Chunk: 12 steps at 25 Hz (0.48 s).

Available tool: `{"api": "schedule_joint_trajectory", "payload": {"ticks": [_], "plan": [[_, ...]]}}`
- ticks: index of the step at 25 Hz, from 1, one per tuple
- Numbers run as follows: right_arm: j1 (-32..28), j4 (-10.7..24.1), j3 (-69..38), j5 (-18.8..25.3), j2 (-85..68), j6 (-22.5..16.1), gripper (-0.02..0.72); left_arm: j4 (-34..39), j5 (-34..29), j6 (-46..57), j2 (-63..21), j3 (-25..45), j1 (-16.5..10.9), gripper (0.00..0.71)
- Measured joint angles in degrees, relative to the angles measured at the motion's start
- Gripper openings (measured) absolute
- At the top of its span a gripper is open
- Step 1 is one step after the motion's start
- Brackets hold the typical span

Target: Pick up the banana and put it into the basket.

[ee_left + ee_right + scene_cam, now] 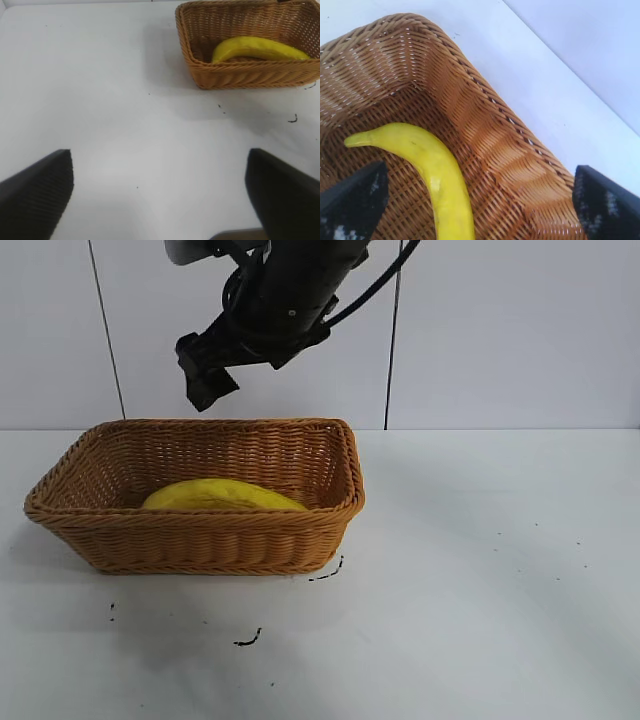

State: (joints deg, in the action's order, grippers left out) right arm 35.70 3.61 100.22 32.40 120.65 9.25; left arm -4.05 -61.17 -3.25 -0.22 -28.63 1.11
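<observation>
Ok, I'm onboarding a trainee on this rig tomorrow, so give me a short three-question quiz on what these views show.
1. True or false: the banana lies inside the basket.
2. The right end effector is: A) clamped on the banana, B) open above the basket, C) resting on the table.
3. Fill in: the left end effector is open over bare ____, away from the basket.

Key: 1 true. 2 B. 3 table.
</observation>
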Motion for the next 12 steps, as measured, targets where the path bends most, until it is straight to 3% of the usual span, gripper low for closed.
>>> {"api": "schedule_joint_trajectory", "payload": {"ticks": [5,9,12], "plan": [[-3.3,1.0,1.7,11.0,-1.0,-11.0,0.69,0.0,0.1,0.0,0.0,0.0,0.0,0.693],[-8.4,-0.3,4.5,21.0,-1.0,-13.0,0.69,0.0,0.1,0.0,0.0,0.0,0.0,0.693],[-12.4,-1.9,5.5,25.5,-1.1,-13.1,0.69,0.0,0.1,0.0,0.0,0.0,0.0,0.693]]}}
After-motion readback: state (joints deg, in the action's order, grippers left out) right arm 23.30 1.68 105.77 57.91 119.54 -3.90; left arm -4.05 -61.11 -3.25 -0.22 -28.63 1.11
